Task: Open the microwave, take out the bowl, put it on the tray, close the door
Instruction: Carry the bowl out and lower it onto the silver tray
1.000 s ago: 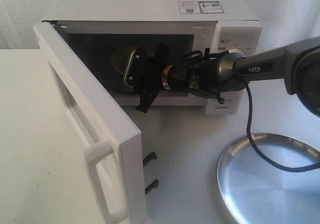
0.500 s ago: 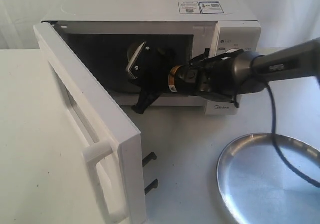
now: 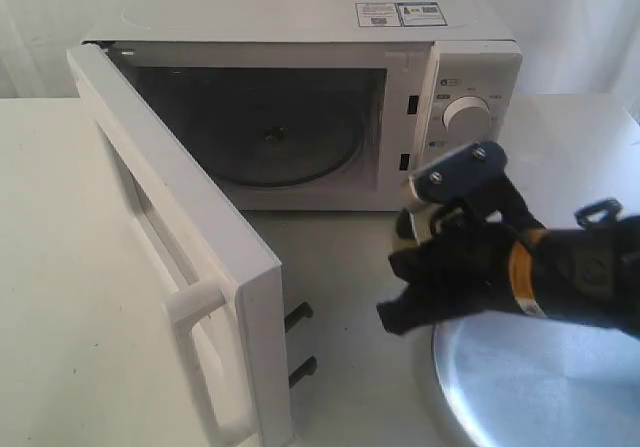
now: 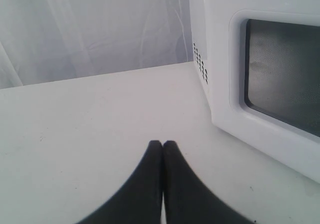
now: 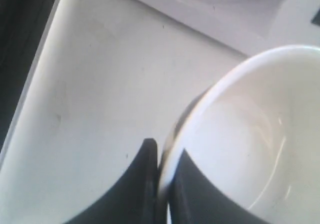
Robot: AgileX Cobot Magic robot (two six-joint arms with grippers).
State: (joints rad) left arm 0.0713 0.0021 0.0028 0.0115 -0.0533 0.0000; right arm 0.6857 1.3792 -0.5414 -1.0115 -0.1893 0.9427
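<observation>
Cream-white round ceramic bowl point(image 5: 240, 149) hangs pinched by its rim in the black right gripper point(image 5: 161, 151), just by the eleven o'clock rim of the round shiny silver metal tray point(image 3: 520, 397) at five o'clock. The left gripper point(image 4: 162, 145) is pressed closed on nothing, near the white windowed door point(image 3: 180, 227), which stands wide open toward seven o'clock. Farthest back, at twelve o'clock, the white boxy microwave point(image 3: 470, 77) shows a bare glass turntable point(image 3: 275, 142).

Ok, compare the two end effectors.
The black left end effector is shut on nothing, over the white table beside the white microwave door. The black right end effector pinches the rim of the cream-white ceramic bowl by the round silver metal tray. Both have dark, tapered fingers.
</observation>
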